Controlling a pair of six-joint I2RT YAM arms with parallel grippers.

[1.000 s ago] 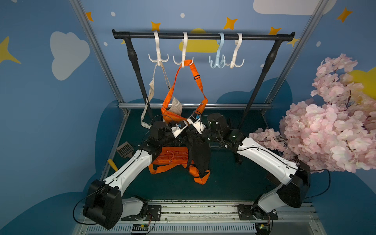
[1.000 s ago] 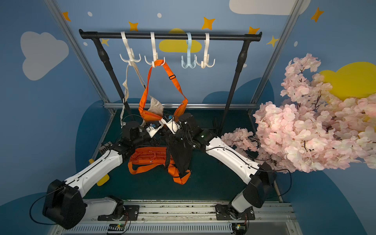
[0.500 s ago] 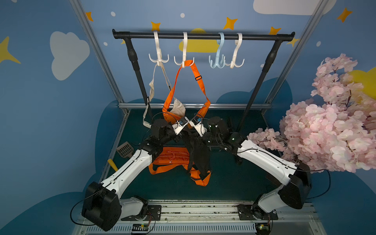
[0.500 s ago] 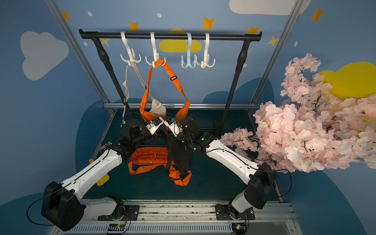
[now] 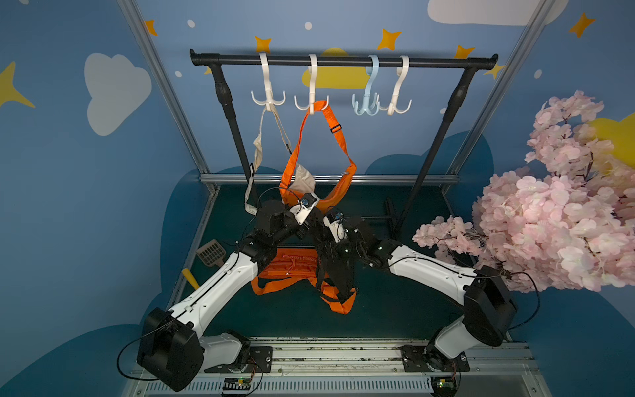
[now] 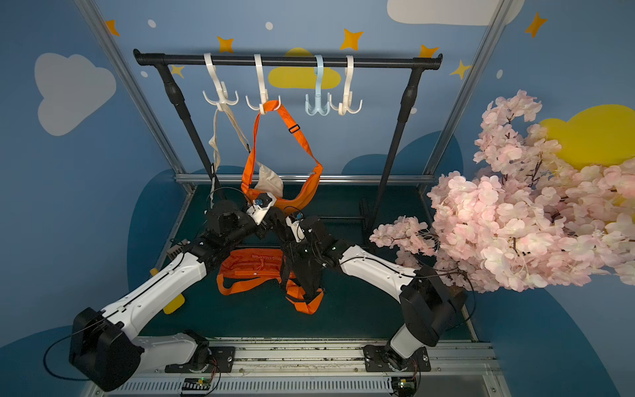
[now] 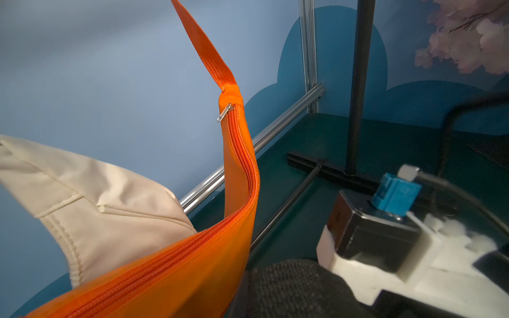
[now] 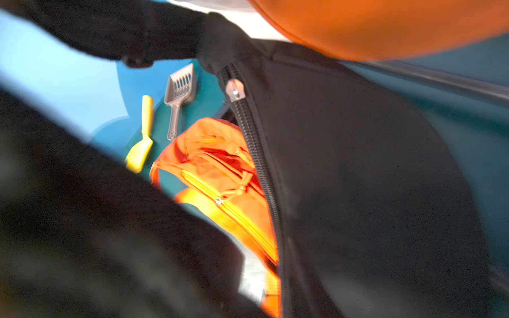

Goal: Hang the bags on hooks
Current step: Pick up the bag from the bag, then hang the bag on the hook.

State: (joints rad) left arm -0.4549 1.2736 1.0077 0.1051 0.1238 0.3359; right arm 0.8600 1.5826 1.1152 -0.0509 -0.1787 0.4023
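Observation:
A black bag [image 5: 335, 264] [image 6: 305, 271] hangs between my two wrists above the floor, its zipper showing in the right wrist view [image 8: 358, 165]. My left gripper [image 5: 314, 225] is shut on the bag's upper end, and black woven fabric [image 7: 289, 289] fills the spot at its jaws. My right gripper [image 5: 324, 240] is pressed against the same bag; its jaws are blurred and hidden. On the rack bar [image 5: 343, 62], a light blue hook [image 5: 366, 103] and a cream hook [image 5: 398, 103] hang bare.
A cream bag [image 5: 302, 180] and an orange bag [image 5: 335, 192] hang from the two left hooks, close above my wrists. Another orange bag [image 5: 292, 263] lies on the floor under the black one. A grey scoop [image 5: 211, 254], a yellow brush [image 5: 190, 278] and pink blossoms [image 5: 549, 206] stand nearby.
My left gripper has closed on the black bag. My left wrist has crept slightly up toward the rack and my right wrist has moved down, with the bag still hanging between them.

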